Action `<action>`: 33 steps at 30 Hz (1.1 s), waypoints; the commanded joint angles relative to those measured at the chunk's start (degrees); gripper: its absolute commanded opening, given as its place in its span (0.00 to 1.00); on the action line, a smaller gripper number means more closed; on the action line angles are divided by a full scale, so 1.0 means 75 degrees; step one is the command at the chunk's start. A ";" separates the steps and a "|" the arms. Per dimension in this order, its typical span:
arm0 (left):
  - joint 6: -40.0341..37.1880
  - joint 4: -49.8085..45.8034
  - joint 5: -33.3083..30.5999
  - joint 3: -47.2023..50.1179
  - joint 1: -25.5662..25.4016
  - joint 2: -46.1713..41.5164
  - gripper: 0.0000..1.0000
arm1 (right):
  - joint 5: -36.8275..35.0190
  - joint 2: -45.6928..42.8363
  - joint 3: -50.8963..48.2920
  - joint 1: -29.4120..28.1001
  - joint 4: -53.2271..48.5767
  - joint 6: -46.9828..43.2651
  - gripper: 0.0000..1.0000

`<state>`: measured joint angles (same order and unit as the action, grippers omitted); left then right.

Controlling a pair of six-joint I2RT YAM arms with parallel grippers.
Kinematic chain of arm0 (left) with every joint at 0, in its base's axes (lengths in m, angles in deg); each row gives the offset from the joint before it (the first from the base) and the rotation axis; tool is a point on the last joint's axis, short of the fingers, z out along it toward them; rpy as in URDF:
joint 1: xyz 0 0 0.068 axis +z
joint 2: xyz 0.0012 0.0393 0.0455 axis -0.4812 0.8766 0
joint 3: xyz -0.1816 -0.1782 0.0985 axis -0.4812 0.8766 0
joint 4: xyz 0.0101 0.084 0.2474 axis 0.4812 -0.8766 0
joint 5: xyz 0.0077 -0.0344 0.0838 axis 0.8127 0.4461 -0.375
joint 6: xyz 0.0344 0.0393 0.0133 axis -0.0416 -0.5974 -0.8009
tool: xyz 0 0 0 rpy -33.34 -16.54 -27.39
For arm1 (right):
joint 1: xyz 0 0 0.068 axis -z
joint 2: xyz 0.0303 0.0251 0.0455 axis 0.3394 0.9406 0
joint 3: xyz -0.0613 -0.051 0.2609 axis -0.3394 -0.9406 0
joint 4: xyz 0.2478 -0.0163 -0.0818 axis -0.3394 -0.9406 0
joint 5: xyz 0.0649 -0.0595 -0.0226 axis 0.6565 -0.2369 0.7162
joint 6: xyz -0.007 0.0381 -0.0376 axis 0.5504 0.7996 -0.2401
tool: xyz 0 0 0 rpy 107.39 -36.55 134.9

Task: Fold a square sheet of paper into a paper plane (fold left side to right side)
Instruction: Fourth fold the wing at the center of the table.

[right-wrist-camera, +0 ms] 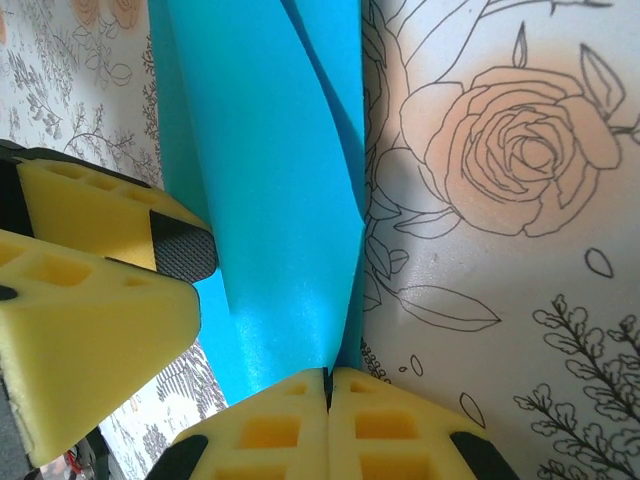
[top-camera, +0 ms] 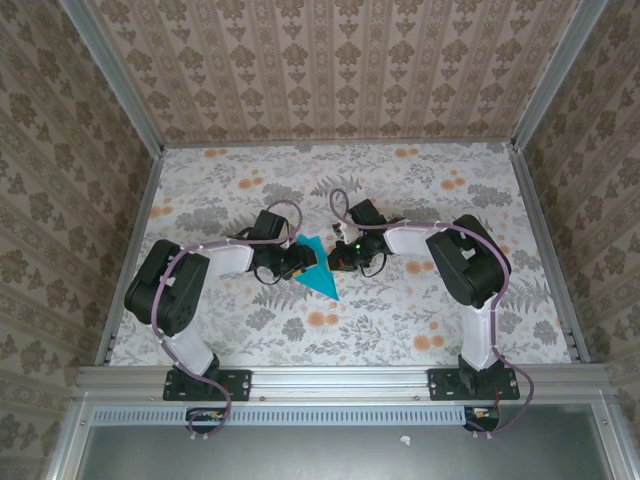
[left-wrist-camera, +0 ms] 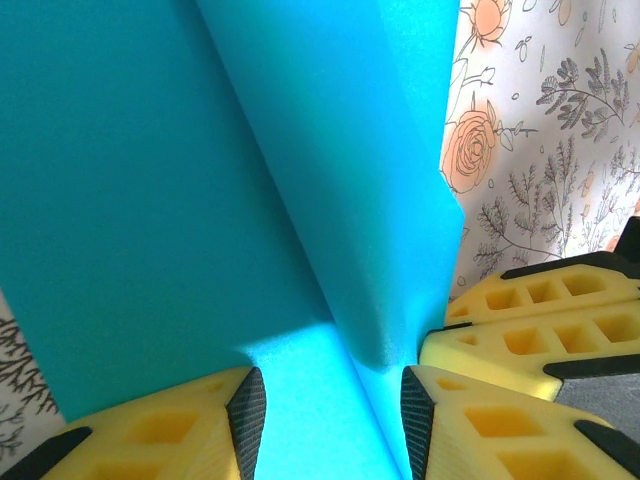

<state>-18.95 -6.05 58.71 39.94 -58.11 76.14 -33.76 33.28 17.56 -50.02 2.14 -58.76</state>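
Floral-patterned counter carries the cyan sheet of paper, partly folded to a point, near its middle. The left tool straddles the sheet, fingers spread, paper running between them. The right tool, just beside, has its fingers pressed together, pinching the sheet's edge.

Bright, even light; soft shadows across the paper; wrist close-ups slightly blurred.

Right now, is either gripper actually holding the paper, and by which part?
The right gripper is shut on the paper, pinching its edge beside a fold. The left gripper has jaws apart astride the paper, apparently not clamping it.
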 commanded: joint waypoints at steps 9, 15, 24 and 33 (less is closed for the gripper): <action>-0.0166 -0.0502 -0.0222 -0.0001 -0.0049 0.0088 0.45 | -0.0345 0.0266 0.0353 -0.0159 -0.0863 -0.0420 0.04; -0.0199 -0.0431 -0.0167 -0.0040 -0.0049 -0.0005 0.45 | -0.0544 0.0480 0.0477 -0.0275 -0.1242 -0.0509 0.04; -0.0513 -0.0789 -0.0116 -0.0370 0.0086 -0.1033 0.53 | -0.1073 0.0580 0.0543 -0.0301 -0.1745 -0.0568 0.04; -0.0416 -0.0162 0.0748 -0.0893 0.0063 -0.0200 0.24 | -0.1090 0.0615 0.0602 -0.0325 -0.1790 -0.0567 0.04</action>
<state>-21.70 -8.47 61.69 35.04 -57.60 72.19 -37.74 35.03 22.34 -51.90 -5.73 -61.69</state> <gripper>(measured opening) 0.247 0.048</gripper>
